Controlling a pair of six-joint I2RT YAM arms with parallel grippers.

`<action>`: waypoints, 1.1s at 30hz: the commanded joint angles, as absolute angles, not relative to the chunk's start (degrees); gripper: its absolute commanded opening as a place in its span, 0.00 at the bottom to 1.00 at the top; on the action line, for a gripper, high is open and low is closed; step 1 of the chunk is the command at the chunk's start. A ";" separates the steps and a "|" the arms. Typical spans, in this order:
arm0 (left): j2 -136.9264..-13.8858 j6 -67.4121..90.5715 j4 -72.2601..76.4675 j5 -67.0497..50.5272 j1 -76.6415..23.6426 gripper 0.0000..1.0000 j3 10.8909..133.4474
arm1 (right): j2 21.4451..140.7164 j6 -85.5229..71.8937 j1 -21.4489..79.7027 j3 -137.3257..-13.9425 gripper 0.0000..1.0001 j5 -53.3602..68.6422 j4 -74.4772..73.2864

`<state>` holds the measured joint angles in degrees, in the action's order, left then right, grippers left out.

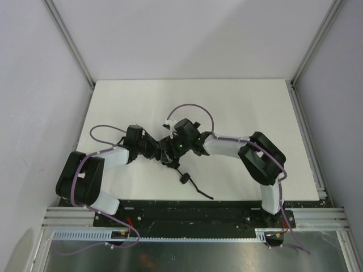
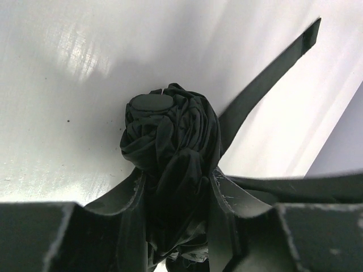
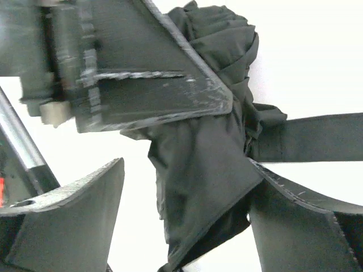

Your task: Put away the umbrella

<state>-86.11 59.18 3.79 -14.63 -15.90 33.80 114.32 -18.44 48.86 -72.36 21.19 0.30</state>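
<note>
**Fig.** Black compact folding umbrella [image 2: 176, 141], its matte canopy bunched into a roll, sits at the middle of the white counter [image 1: 249, 107] where both arms meet. The left jaws are closed on the roll just below its flat end cap [image 2: 150, 102]. The right jaws stand wide, with fabric between them but one side clear of it (no grip). The flat black closure strap [image 3: 320, 136] trails loose. Likely risk: a single pinch on slack cloth lets the folds slip, and the roll unfurls or sags out
</note>
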 commanded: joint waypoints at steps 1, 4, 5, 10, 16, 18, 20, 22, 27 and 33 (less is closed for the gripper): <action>-88.18 56.79 -9.25 -10.75 -16.00 0.00 32.03 | 106.47 -6.64 53.31 -73.64 0.88 1.58 -7.46; -88.65 57.57 -10.74 -11.01 -16.01 0.00 32.34 | 106.89 -2.46 56.64 -73.64 0.91 -7.17 -5.74; -88.75 57.88 -11.17 -11.22 -16.00 0.00 32.34 | 107.54 -1.32 57.85 -73.60 0.91 -10.35 -4.76; -90.14 59.11 -13.10 -11.50 -16.05 0.00 33.05 | 112.33 2.91 62.67 -73.61 0.92 -21.17 1.97; -91.39 59.92 -15.28 -10.95 -16.05 0.00 34.47 | 117.23 5.67 66.08 -73.61 0.85 -26.11 6.96; -91.73 60.13 -15.69 -11.13 -16.05 0.00 35.05 | 118.76 5.86 66.92 -73.62 0.79 -28.98 7.70; -92.02 60.23 -16.01 -11.35 -16.08 0.00 35.48 | 120.17 5.22 67.14 -73.64 0.67 -31.64 7.48; -91.89 60.21 -16.24 -11.21 -16.13 0.00 35.70 | 121.49 3.52 66.18 -73.61 0.45 -31.60 6.02; -91.03 59.30 -16.48 -10.73 -16.59 0.00 36.27 | 123.56 -2.83 62.95 -72.97 0.02 -21.99 -0.73; -91.02 55.79 -15.81 -10.71 -16.89 0.38 38.92 | 126.93 -11.09 57.87 -69.59 0.00 2.67 -2.49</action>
<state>-88.77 61.23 -5.74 -12.75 -15.62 39.64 118.91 -1.76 62.59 -74.13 -19.03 4.25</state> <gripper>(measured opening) 0.387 0.368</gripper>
